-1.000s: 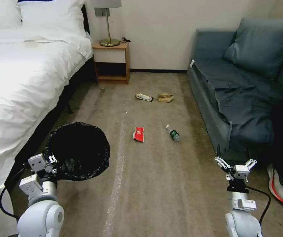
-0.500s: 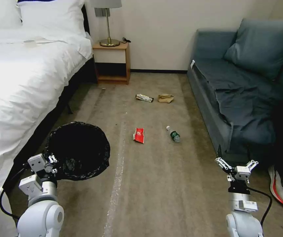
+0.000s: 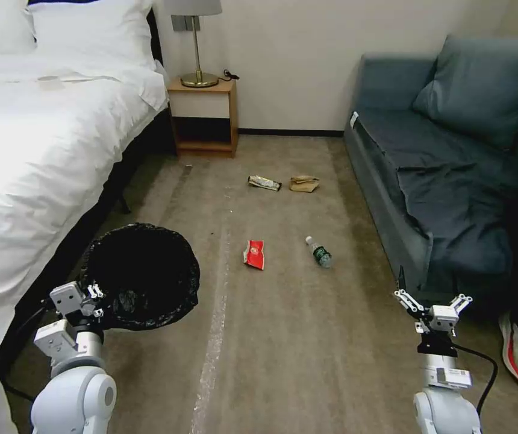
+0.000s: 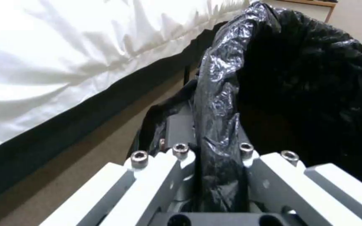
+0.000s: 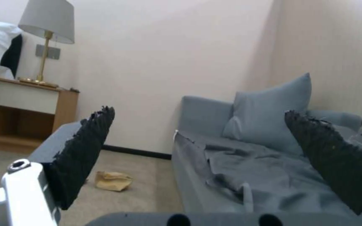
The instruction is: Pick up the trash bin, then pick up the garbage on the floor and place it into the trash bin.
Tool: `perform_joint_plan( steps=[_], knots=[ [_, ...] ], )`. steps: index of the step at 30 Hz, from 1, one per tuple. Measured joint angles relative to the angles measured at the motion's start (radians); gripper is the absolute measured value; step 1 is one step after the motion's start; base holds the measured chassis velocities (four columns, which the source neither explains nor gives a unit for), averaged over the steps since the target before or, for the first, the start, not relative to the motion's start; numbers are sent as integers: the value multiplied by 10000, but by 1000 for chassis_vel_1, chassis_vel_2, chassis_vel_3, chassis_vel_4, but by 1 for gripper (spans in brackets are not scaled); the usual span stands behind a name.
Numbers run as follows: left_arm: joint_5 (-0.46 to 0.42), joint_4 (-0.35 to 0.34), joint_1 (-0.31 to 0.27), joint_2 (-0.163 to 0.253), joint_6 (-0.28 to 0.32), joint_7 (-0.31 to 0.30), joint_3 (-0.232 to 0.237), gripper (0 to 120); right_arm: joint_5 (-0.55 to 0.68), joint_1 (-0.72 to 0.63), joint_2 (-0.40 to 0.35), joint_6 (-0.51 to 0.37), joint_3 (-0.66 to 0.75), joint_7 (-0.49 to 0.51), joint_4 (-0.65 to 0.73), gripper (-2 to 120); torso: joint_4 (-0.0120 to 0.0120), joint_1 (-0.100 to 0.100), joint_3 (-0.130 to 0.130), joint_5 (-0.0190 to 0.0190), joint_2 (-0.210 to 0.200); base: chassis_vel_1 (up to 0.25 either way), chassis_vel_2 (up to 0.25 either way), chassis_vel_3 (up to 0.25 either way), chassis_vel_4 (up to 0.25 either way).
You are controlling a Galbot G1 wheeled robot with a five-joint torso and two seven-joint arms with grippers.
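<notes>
On carpet, green-labelled bottle [image 3: 319, 252], writing unreadable

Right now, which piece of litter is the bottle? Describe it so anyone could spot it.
Start at the blue sofa and look at the carpet beside it. The bottle lies on its side there, right of the red wrapper. It alone is clear, with a white cap and green label.

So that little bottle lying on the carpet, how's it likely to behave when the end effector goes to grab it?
The bottle lies on its side, so a nudge would probably roll it across the carpet. It looks small and clear, likely light and easily pushed away. Its smooth round body may slip between the open right end effector's fingers.
</notes>
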Motion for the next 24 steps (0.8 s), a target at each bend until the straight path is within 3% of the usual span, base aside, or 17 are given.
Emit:
perform_joint_plan(
  steps=[24],
  knots=[
    [-72,-2,-19,-3,-3,-7,-26,4,130,52,16,59,132,-90,-71,100,0,0,0,0,0,-74,67,73,-72]
  ],
)
